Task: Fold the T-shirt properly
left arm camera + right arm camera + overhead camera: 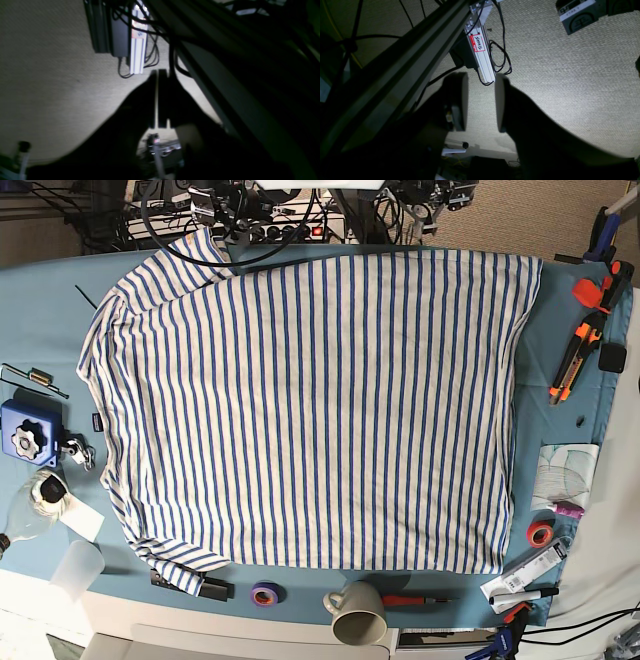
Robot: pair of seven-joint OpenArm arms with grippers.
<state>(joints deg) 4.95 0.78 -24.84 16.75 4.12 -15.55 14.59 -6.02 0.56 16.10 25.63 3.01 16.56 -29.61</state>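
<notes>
The T-shirt (310, 410) lies spread flat across the blue tabletop (45, 310), with no fold made that I can see, so the whole job looks to be ahead. Neither arm is over it. The left pincer (158, 100) is closed on nothing, pointing downward. The right pincer (481, 102) is parted and empty, also aimed downward.

Showing in the base view, both pincers in sight at the top edge: one striped T-shirt (310, 410), one mug (357, 615), two tape rolls, purple (265, 593) and orange (541, 533), one clear cup (78, 568), one blue dial box (27, 433). Each wrist view is showing one pincer.
</notes>
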